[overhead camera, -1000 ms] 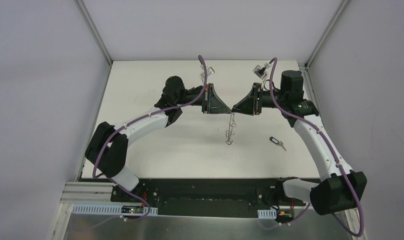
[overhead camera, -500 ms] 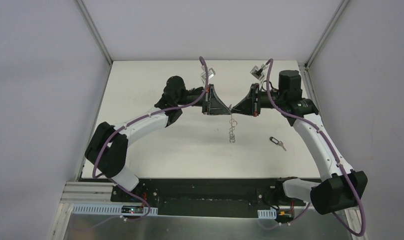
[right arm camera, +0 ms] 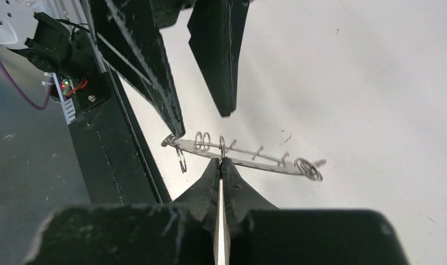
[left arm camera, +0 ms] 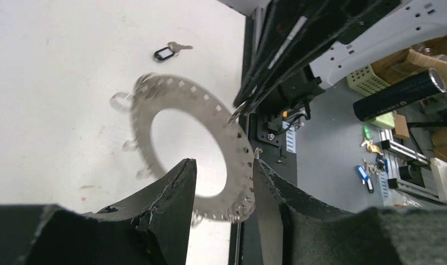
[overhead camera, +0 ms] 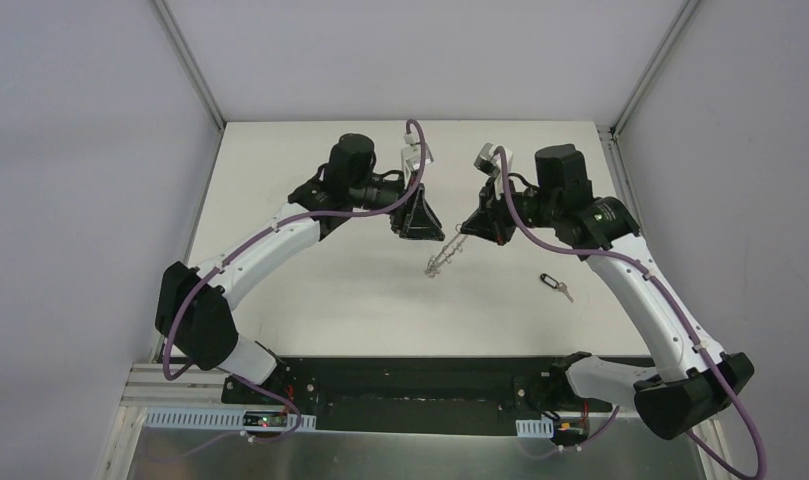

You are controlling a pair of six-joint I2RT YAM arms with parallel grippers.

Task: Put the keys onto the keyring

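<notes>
The keyring (overhead camera: pixel 441 262), a flat grey ring with wire loops on its rim, hangs tilted above the table. My right gripper (overhead camera: pixel 463 229) is shut on one of its wire loops; in the right wrist view the closed tips (right arm camera: pixel 221 160) pinch a loop at the edge-on keyring (right arm camera: pixel 265 164). My left gripper (overhead camera: pixel 437 237) is open. Its fingers (left arm camera: pixel 177 182) stand apart on the same side of the keyring with nothing between them. One key with a black head (overhead camera: pixel 552 284) lies on the table to the right, also in the left wrist view (left arm camera: pixel 164 53).
The white table (overhead camera: pixel 310 290) is walled by grey panels at the back and sides. The arms' black base rail (overhead camera: pixel 410 385) runs along the near edge. Off the table, the left wrist view shows a black cylinder (left arm camera: pixel 400 94) and clutter.
My left gripper has opened and let go of the keyring. The right gripper has shut on a loop and holds the ring alone, which has swung from hanging straight to tilted left. Both wrists shifted.
</notes>
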